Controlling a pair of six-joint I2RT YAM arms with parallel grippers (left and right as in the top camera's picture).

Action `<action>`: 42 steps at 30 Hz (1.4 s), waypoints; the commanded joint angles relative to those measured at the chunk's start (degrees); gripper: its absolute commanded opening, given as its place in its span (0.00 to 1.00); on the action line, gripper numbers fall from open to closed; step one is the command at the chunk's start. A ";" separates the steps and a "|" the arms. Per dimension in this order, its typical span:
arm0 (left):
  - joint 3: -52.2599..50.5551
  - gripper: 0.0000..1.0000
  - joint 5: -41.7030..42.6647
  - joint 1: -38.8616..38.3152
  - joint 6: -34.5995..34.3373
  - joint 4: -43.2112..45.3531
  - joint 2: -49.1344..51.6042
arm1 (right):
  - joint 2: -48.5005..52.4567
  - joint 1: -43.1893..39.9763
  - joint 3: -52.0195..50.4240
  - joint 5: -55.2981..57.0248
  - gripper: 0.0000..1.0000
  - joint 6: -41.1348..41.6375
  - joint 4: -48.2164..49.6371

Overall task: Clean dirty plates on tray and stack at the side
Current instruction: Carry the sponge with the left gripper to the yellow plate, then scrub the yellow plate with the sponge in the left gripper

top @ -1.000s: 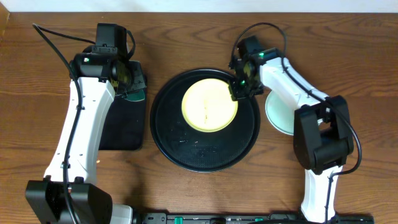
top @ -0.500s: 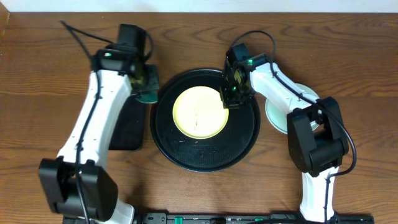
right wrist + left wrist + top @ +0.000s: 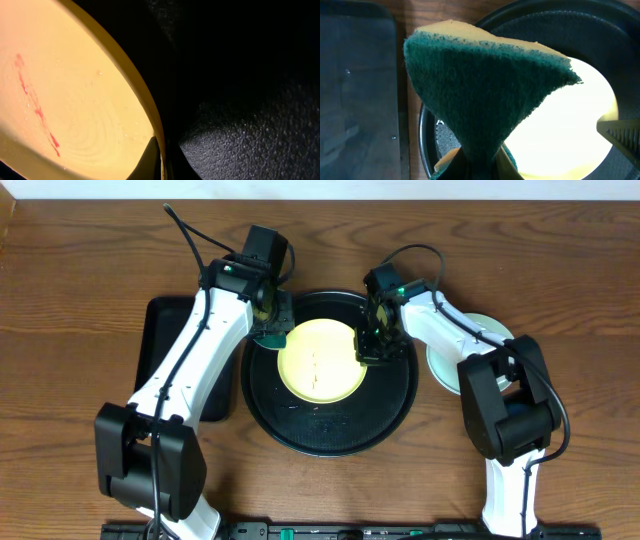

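Note:
A pale yellow plate [image 3: 318,360] with thin red marks [image 3: 35,107] lies in the round black tray [image 3: 330,430]. My right gripper [image 3: 368,345] is shut on the plate's right rim [image 3: 150,125]. My left gripper [image 3: 270,330] is shut on a green and yellow sponge [image 3: 485,90] and holds it over the tray's left rim, beside the plate's upper left edge. A pale turquoise plate [image 3: 450,365] lies on the table to the right of the tray, partly under my right arm. I cannot tell whether another plate lies in that stack.
A smaller rectangular black tray [image 3: 170,360] lies left of the round tray, partly under my left arm; it also shows in the left wrist view [image 3: 355,90]. Bare wooden table [image 3: 60,300] surrounds both trays.
My left arm has swung right from the rectangular tray, carrying the sponge to the round tray's left rim. My right gripper has pulled the yellow plate left within the tray.

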 commanded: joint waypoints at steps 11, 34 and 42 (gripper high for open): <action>-0.37 0.07 6.69 -5.44 5.20 2.38 9.27 | 0.52 0.83 -1.53 0.42 0.01 1.44 0.00; -0.44 0.07 20.57 -5.46 14.25 3.17 16.55 | 0.52 0.83 -1.53 0.39 0.01 1.44 0.02; -0.44 0.08 -6.60 -4.48 -5.60 4.42 16.55 | 0.52 0.85 -1.53 0.42 0.01 1.44 -0.02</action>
